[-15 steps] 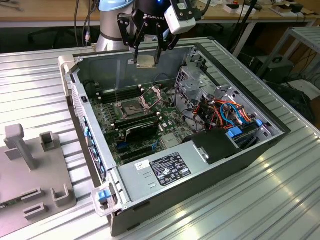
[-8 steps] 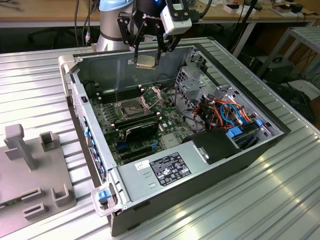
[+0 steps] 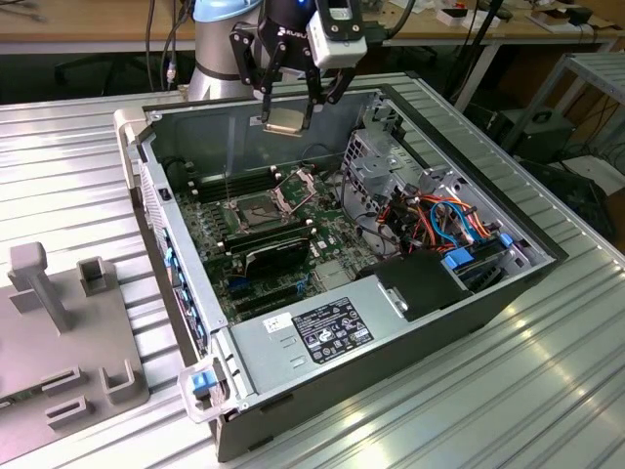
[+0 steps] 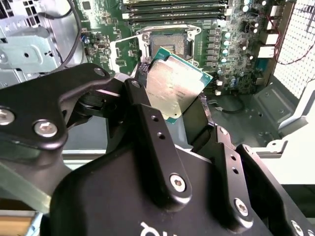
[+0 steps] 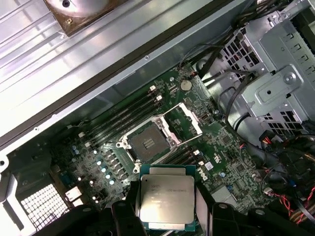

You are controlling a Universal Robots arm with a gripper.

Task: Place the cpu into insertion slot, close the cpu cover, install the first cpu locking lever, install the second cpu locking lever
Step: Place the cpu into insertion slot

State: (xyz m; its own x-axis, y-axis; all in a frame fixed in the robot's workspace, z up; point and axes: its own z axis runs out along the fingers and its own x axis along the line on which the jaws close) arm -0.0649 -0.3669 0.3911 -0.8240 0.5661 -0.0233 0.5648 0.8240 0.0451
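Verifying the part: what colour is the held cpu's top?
The cpu has a silver-grey metal top with a green border; clearest in the first wrist view.

The gripper [image 4: 170, 98] hid the cpu's [image 4: 174, 81] near edge; the cpu covered part of the insertion slot [image 4: 170, 42].

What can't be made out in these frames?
- cpu underside: faces away from the camera in all views.
- cpu near edge: second wrist view, behind a finger of the pincer.
- slot contacts: exterior view, too small.
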